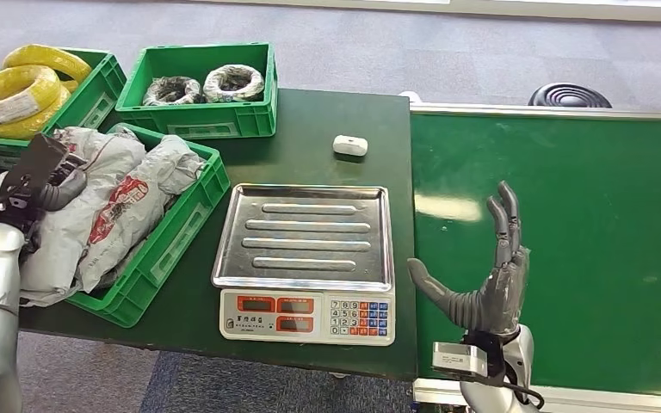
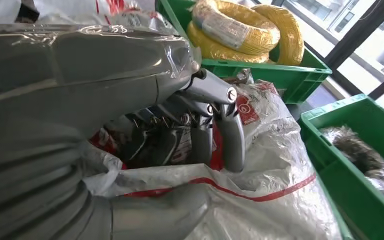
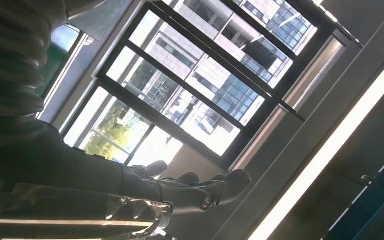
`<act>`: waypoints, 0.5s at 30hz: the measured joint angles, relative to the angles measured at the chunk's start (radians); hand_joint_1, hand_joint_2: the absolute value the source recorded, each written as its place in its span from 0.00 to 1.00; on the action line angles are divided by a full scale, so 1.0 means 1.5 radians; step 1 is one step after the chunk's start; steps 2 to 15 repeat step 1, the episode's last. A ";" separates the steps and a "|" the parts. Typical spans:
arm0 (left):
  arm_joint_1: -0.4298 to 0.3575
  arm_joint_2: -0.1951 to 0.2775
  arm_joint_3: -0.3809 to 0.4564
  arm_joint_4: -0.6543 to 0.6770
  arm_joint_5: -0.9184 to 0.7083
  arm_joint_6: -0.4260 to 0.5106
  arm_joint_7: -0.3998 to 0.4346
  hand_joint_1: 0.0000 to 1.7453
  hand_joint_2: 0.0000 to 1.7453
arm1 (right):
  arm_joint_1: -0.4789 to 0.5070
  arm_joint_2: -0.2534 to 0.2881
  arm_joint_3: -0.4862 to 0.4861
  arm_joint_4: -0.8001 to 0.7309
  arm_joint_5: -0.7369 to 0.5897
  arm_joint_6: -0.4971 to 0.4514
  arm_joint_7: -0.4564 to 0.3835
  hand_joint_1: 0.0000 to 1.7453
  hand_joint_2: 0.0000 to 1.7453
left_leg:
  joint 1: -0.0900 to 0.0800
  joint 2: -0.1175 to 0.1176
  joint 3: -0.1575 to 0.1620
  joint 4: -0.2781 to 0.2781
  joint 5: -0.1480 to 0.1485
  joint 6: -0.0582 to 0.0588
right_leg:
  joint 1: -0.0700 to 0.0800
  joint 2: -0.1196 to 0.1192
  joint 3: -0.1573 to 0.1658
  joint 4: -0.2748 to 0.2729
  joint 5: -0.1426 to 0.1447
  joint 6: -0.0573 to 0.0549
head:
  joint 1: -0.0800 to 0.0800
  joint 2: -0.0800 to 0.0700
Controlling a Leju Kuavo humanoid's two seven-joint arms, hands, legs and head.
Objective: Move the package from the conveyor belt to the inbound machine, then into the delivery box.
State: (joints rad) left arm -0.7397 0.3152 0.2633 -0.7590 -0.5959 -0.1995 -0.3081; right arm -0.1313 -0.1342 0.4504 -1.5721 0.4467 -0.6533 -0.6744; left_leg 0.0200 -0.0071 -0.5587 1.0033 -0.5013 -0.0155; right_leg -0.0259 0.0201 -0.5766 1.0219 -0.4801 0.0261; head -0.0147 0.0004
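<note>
Crinkly plastic packages (image 1: 112, 202) under your left hand (image 1: 47, 176), whose grasp I can't tell, look soft and slippery, so pinch bunched film; right hand (image 1: 491, 275) spread, empty.

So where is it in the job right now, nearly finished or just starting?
Probably between packages. Done: the green crate already holds several bagged packages, and the scale tray is bare. In hand: the left robot hand is down among those bags; whether it grips one I cannot tell. Left: the right robot hand is open over the bare green conveyor belt.
</note>
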 joint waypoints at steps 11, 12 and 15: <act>0.003 -0.001 0.004 -0.002 0.012 -0.001 -0.005 0.00 1.00 | 0.001 0.000 0.000 0.000 0.000 0.001 -0.001 0.00 1.00 | 0.000 0.000 0.000 0.000 0.000 0.000 | 0.000 0.000 0.000 0.000 0.000 0.000 | 0.000 0.000; 0.003 -0.001 0.004 -0.002 0.012 -0.001 -0.005 0.00 1.00 | 0.001 0.000 0.000 0.000 0.000 0.001 -0.001 0.00 1.00 | 0.000 0.000 0.000 0.000 0.000 0.000 | 0.000 0.000 0.000 0.000 0.000 0.000 | 0.000 0.000; 0.003 -0.001 0.004 -0.002 0.012 -0.001 -0.005 0.00 1.00 | 0.001 0.000 0.000 0.000 0.000 0.001 -0.001 0.00 1.00 | 0.000 0.000 0.000 0.000 0.000 0.000 | 0.000 0.000 0.000 0.000 0.000 0.000 | 0.000 0.000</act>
